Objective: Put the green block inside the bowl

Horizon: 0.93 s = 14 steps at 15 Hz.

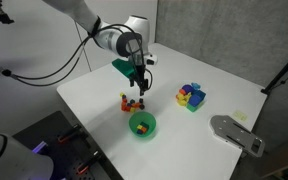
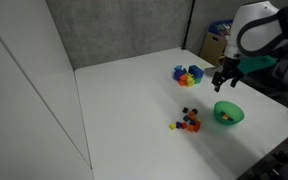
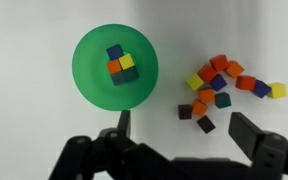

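The bright green bowl (image 3: pixel 89 70) lies on the white table and shows in both exterior views (image 1: pixel 149 131) (image 2: pixel 237 118). Inside it sit a blue, an orange and a yellow block, with two dark green blocks (image 3: pixel 124 77) against them. A loose pile of small blocks (image 3: pixel 219 88) lies beside the bowl, with one dark green block (image 3: pixel 222 100) among red, orange, yellow and purple ones. My gripper (image 3: pixel 184 125) hangs open and empty above the table, between bowl and pile, clear of both (image 1: pixel 139 86) (image 2: pixel 224 82).
A blue-yellow-purple block pile (image 1: pixel 191 96) (image 2: pixel 187 75) stands farther off on the table. A grey flat device (image 1: pixel 235 134) lies at one table edge. A grey wall closes the back. The white table (image 1: pixel 94 100) has bare surface around the bowl.
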Available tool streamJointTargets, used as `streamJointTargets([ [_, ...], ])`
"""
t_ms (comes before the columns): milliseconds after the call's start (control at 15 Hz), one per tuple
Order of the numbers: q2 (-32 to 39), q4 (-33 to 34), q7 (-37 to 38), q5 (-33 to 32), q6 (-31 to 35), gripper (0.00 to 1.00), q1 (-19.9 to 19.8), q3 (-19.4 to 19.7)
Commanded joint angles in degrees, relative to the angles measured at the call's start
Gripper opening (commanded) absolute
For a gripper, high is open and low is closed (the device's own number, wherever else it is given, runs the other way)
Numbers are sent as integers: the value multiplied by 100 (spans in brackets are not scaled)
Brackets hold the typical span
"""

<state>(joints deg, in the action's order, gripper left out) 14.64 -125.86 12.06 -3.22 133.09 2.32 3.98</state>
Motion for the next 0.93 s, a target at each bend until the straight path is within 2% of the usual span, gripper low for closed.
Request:
streamJointTargets([
  [0,-564,114,-294,420,-538,100,-24,-321],
  [200,-967,285,-458,594,-1145,100,-8,-473],
  [467,-1454,445,-510,414,-1702,100,-6,-517],
  [667,-1737,470,-552,423,-1951,100,-22,-515],
  [733,-1555,448,-409,455,-1741,100,-9,-532],
  [867,-1622,438,-413,455,-1767,100,-10,-534],
])
